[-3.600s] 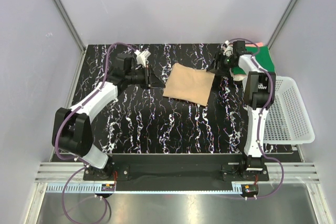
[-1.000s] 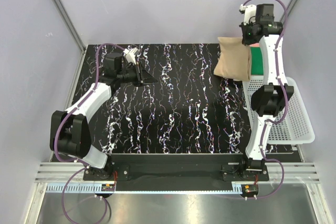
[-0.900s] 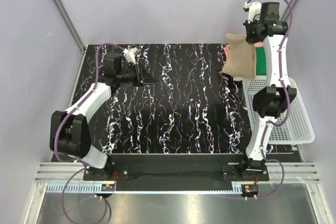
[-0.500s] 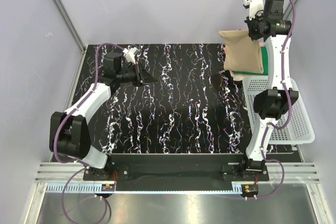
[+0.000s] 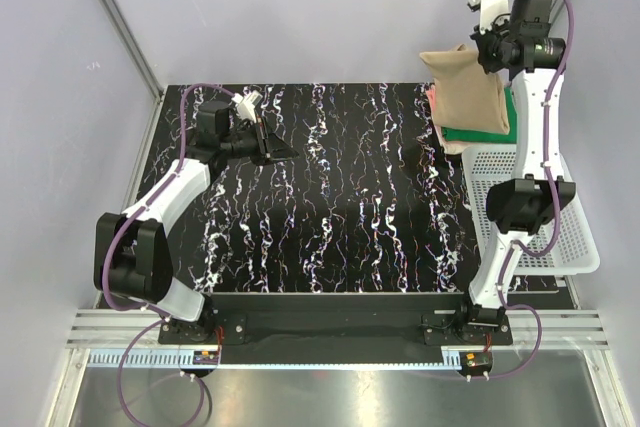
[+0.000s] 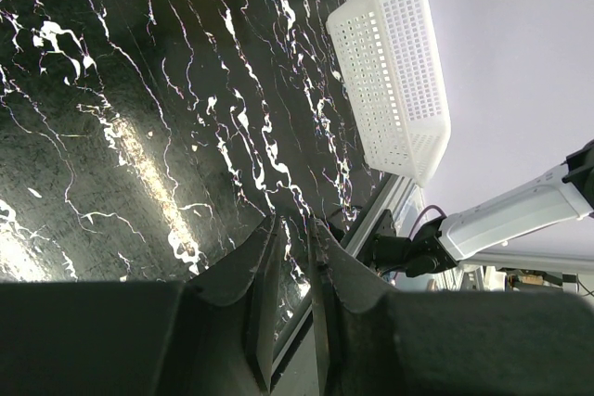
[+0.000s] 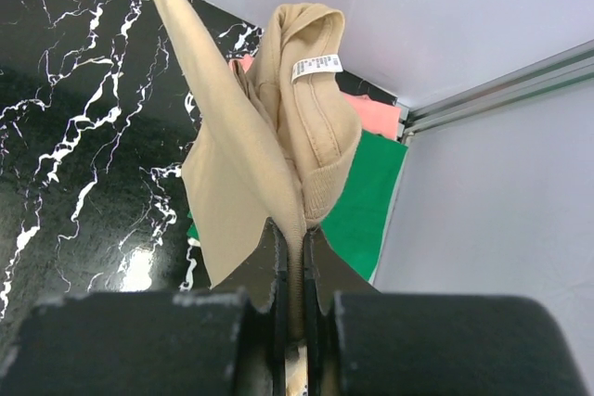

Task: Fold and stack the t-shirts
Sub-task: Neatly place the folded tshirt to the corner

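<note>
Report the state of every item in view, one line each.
right pincer: shut on the tan t-shirt
tan t-shirt: folded, hanging in the air
dark green t-shirt: folded, lying flat
coral-pink t-shirt: lying flat, mostly hidden, one edge showing
white basket: upright, open side up
left pincer: narrowly open, holding nothing

T-shirt [image 5: 468,87] above shirt stack [image 5: 478,133], far right; basket [image 5: 560,217] just nearer
</note>
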